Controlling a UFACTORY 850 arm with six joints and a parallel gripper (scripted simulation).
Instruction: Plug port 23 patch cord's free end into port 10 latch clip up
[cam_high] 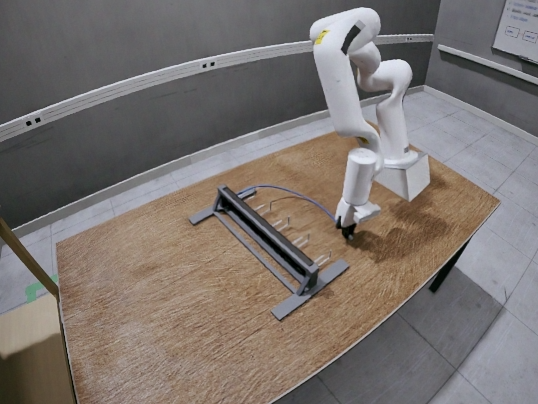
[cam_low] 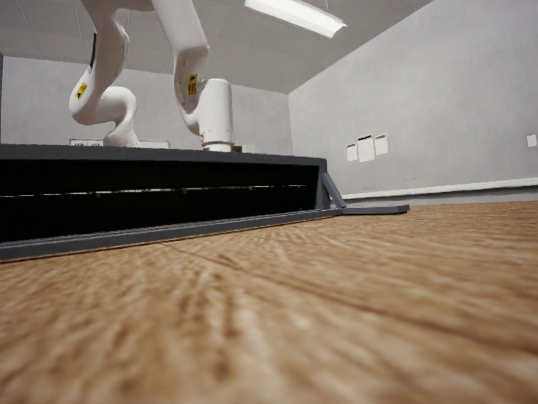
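Observation:
The dark grey rack [cam_high: 267,240] stands upright on the wooden table, its port row a long black strip. It fills the left of the low view [cam_low: 160,192]. A pale blue patch cord [cam_high: 295,192] runs from the rack's far end in an arc to my gripper [cam_high: 348,231]. The gripper points down at the table behind the rack and is shut on the cord's free plug end, which is too small to make out. In the low view much of the arm shows above the rack; the fingers are hidden behind it.
Thin clear cable guides [cam_high: 290,225] stick up behind the rack. The robot's white base block [cam_high: 407,175] sits at the table's far right corner. A piece of wooden furniture stands off the table's left edge.

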